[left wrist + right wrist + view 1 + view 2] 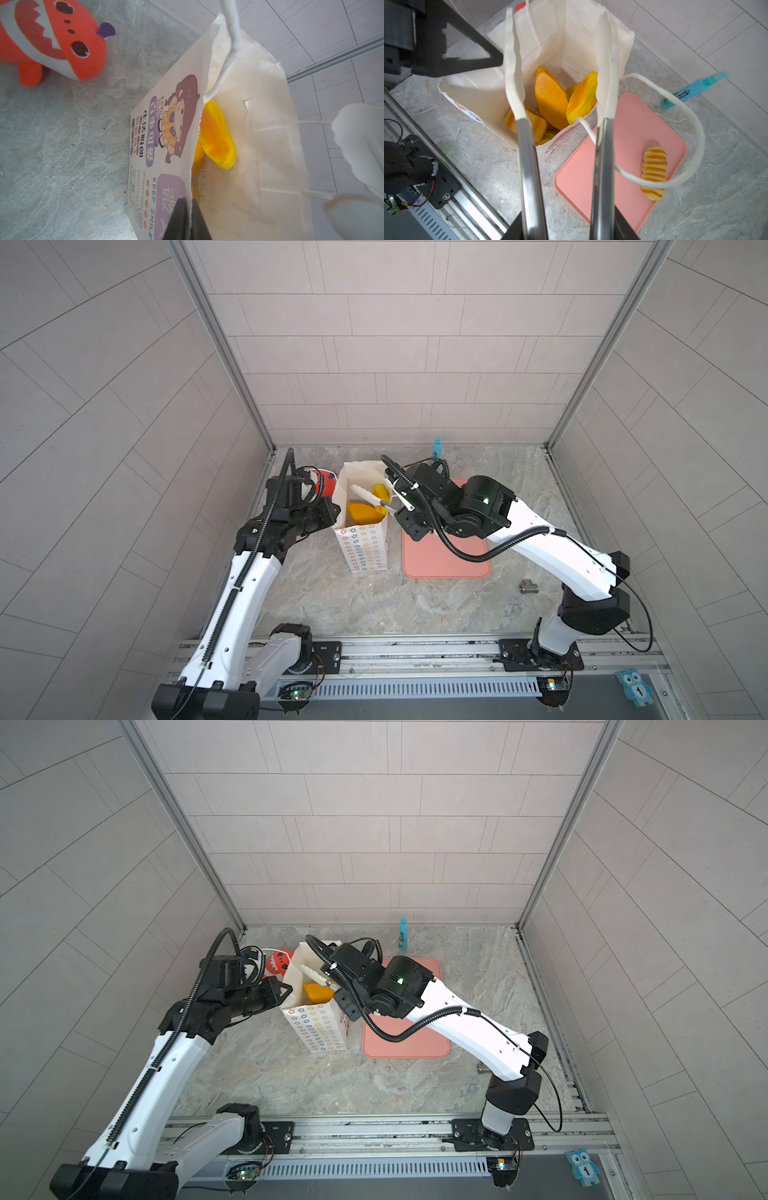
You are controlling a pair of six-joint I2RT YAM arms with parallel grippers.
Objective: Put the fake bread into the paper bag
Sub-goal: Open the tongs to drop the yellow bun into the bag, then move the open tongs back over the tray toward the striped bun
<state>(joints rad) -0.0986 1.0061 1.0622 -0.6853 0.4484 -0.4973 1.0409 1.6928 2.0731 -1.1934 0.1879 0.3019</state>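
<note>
Golden fake bread (550,97), several pieces, sits piled inside the upright paper bag (365,547) on the desk (332,605). One striped roll (654,172) lies on the pink tray (633,124) beside the bag. Bag rim pinched by the left end effector (188,202). Over the bag mouth, the right end effector (557,14) hangs with fingers spread, holding nothing.

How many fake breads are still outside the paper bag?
1. A striped roll lies on the pink tray beside the paper bag. Parts of the tray are covered, so more may be hidden.
</note>
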